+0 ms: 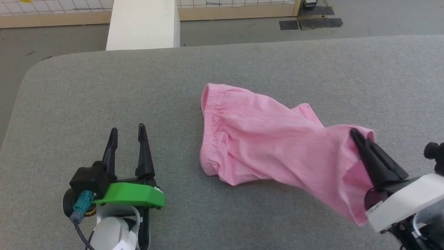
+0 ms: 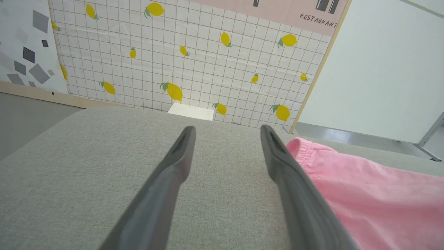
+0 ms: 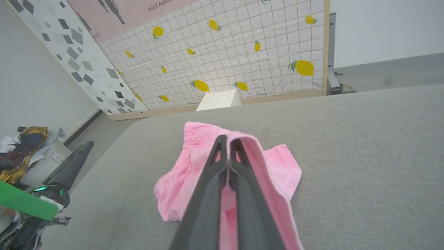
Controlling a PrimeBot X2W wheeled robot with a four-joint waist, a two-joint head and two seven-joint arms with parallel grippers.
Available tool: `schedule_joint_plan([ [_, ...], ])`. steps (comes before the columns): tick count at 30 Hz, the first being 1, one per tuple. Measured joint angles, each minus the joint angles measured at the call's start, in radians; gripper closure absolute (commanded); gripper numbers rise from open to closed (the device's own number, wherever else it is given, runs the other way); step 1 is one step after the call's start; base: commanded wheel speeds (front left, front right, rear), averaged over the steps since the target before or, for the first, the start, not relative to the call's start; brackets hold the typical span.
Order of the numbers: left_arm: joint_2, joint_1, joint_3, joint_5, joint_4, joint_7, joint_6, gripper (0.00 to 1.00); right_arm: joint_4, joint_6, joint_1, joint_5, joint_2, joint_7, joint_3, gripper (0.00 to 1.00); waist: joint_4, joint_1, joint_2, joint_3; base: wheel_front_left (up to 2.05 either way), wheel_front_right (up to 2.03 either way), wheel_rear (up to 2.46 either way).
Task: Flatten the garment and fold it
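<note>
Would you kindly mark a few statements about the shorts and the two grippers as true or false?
1. The right gripper is shut on the pink shorts. True.
2. The left gripper also holds the shorts. False: it is open and empty, apart from them.
3. The shorts lie flat and folded. False: they are crumpled on the grey surface, one end raised by the right gripper.
4. The gathered waistband is at the end far from the right gripper. True.

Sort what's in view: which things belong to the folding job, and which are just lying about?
Job: pink shorts; right tool, shut on their fabric; left tool, open beside them; grey table.
Lying about: white block beyond the table; heap of clothes off to the side; lemon-print wall panel.
</note>
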Motion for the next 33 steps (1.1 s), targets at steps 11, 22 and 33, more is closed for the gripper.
schedule_joint_plan([
  [11, -0.001, -0.06, -0.039, 0.0, -0.002, 0.0, -0.009, 0.0, 0.492, 0.0, -0.343, -0.078, -0.029, 0.059, -0.148, 1.0, 0.022, 0.0, 0.0, 0.087, 0.0, 0.0, 0.0],
  [22, -0.002, -0.126, -0.083, -0.005, -0.011, 0.0, 0.002, 0.0, 0.982, 0.0, -0.716, -0.167, -0.074, -0.12, -0.152, 0.0, 0.101, 0.0001, 0.0, 0.196, 0.0, 0.0, 0.0],
  [33, -0.001, -0.089, -0.101, 0.006, 0.029, 0.0, -0.033, 0.0, 0.893, 0.0, -0.59, -0.16, -0.125, -0.333, -0.088, 0.0, 0.118, 0.0001, 0.0, 0.147, 0.0, 0.0, 0.0],
])
